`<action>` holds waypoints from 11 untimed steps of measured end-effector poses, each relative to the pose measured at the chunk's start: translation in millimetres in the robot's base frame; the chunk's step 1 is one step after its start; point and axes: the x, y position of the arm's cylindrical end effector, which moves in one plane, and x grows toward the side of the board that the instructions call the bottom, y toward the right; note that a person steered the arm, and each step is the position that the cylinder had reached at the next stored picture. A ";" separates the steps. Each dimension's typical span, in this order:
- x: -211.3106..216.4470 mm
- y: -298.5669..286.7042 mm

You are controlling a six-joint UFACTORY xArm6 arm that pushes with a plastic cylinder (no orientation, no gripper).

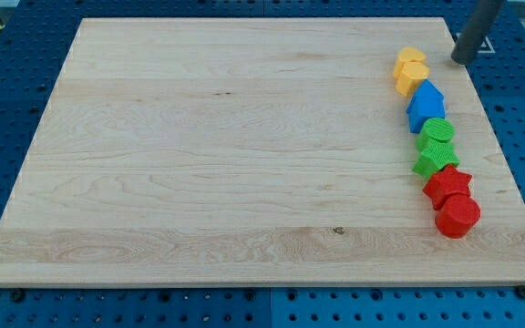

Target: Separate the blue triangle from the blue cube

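Blue triangle [428, 92] and blue cube [423, 117] pressed tight together, hard to tell where one ends. Both near the counter's [226, 155] right edge, in a row of blocks running top to bottom. Two yellow blocks [410, 71] touching just above. Two green blocks [437, 146] touching just below, then a red star [448, 185] and a round red block [458, 217]. Lots of bare wood to the view's left, only a thin strip to the right. My tip [461, 60] up at the top right corner, near the yellow blocks, touching no block. Just a plain rod, not a hand, gripping nothing.
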 end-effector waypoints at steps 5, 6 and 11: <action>-19.9 -134.1; -30.3 -71.0; 103.1 -29.4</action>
